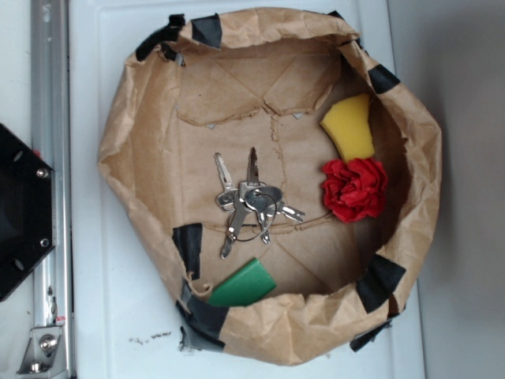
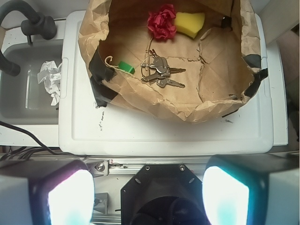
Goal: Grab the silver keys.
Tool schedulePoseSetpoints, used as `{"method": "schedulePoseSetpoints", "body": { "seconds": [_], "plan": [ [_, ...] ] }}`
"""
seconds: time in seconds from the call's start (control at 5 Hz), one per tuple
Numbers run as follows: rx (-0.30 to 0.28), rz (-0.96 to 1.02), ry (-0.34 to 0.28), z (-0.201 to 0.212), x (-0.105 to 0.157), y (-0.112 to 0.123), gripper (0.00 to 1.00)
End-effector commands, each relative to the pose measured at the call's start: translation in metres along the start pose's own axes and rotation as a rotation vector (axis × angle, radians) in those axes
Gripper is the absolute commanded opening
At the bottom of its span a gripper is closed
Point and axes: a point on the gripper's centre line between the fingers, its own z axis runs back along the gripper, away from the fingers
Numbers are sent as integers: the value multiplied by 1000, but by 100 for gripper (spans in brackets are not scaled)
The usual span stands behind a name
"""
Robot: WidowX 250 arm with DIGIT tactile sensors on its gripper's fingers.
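So you've got a white lid or board [image 1: 118, 300] carrying a big crumpled brown paper bag [image 1: 138, 158], rolled down into a sort of bowl and patched round the rim with black tape [image 1: 188, 243]. Everything sits on the bag's floor.

In the overhead view the yellow sponge [image 1: 348, 125] is up by the far right wall, with the red paper flower [image 1: 355, 189] just below it, touching or nearly. A green block [image 1: 243, 285] leans near the bottom rim. The silver keys [image 1: 248, 201] lie about mid-floor, well apart from the walls and near the flower but not touching it, blades fanned out in several directions from a thin wire ring.

Your gripper [image 2: 149, 197] is spread wide, nothing between the pads [image 2: 70, 197], and from the wrist view it's hanging back over the near edge of the white board, nowhere near the bag's inside yet.

My take on the keys: light, hard metal, slick, and floppy as a bunch, since each key swings on the ring. Pinching a single blade tip will probably let it slide out. I'd aim for the middle, where the heads stack up at the ring. It's the thickest lump. The paper floor is soft and wrinkly, so pressing down a bit shouldn't hurt.
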Motion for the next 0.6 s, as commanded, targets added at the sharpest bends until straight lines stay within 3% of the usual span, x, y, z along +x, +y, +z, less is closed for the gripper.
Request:
{"method": "schedulePoseSetpoints", "body": {
  "seconds": [0.0,0.2,0.4],
  "plan": [
    [0,0,0,0,0,0,100],
    [57,209,-97,-9,49,-12,100],
    [119,402,-130,-26,99,-7,100]
  ]
}}
